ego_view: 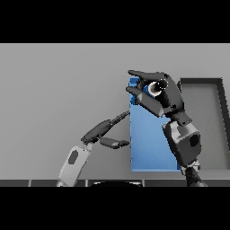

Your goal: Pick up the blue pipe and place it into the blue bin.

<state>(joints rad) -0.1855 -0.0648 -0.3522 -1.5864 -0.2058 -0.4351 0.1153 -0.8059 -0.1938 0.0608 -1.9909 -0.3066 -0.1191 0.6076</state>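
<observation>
No legible text, label, brand, number or sign anywhere.

Desk [63, 81]: grey, matt, smooth. Blue bin [150, 143]: flat matt blue, plastic-like, no gloss. Grey tray [202, 121]: matt, darker rim. Right hand [168, 96]: dark, faint sheen on fingers [146, 74]. Left hand [101, 132]: dark, matt; forearm shell white, smooth.

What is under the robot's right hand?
Under the right hand lies the far end of a flat blue shape, likely the blue bin. A small blue piece peeks out beside the fingers; the rest is covered.
</observation>
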